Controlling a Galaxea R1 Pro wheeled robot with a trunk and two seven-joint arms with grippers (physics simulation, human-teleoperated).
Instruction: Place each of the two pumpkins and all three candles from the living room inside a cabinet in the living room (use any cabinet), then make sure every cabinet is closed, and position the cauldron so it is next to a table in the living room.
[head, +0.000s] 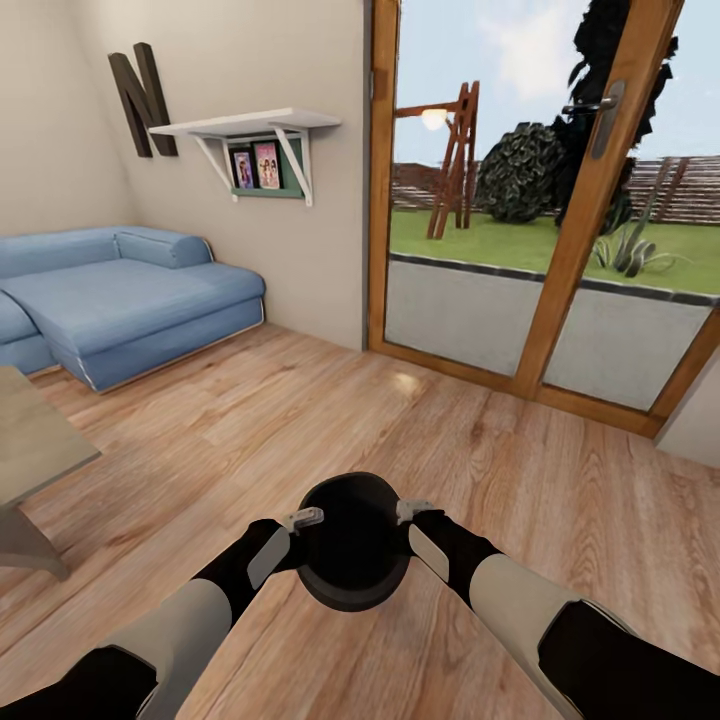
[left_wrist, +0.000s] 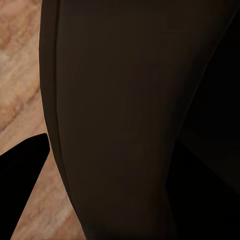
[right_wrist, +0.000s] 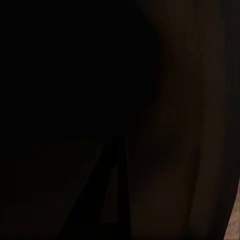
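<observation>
1. Both arms reach forward and inward from the lower corners of the head view, forearms angled toward each other so the wrists meet on either side of the cauldron (head: 352, 545).
2. The left gripper (head: 300, 522) presses against the pot's left rim and the right gripper (head: 408, 512) against its right rim; the pale finger tips sit right at the rim edge on each side.
3. Whether each pair of jaws is clenched on the rim or merely set against it cannot be told: the fingers are mostly hidden by the pot and the wrists.
4. In the left wrist view the dark curved wall of the cauldron (left_wrist: 125, 120) lies very close to the camera, with a strip of wood floor (left_wrist: 20, 90) beside it.
5. The right wrist view is almost wholly dark, too dim to make out detail.
6. The cauldron sits between the two wrists, mouth upward, over the plank floor (head: 500, 450); whether it rests on the floor or is lifted cannot be told.
7. A corner of the table (head: 35, 445) shows at the left edge, apart from the pot.
8. Beyond lie a blue sofa (head: 130, 300), a white wall shelf (head: 245, 125) with pictures under it, and a wood-framed glass door (head: 560, 200) onto a garden.
</observation>
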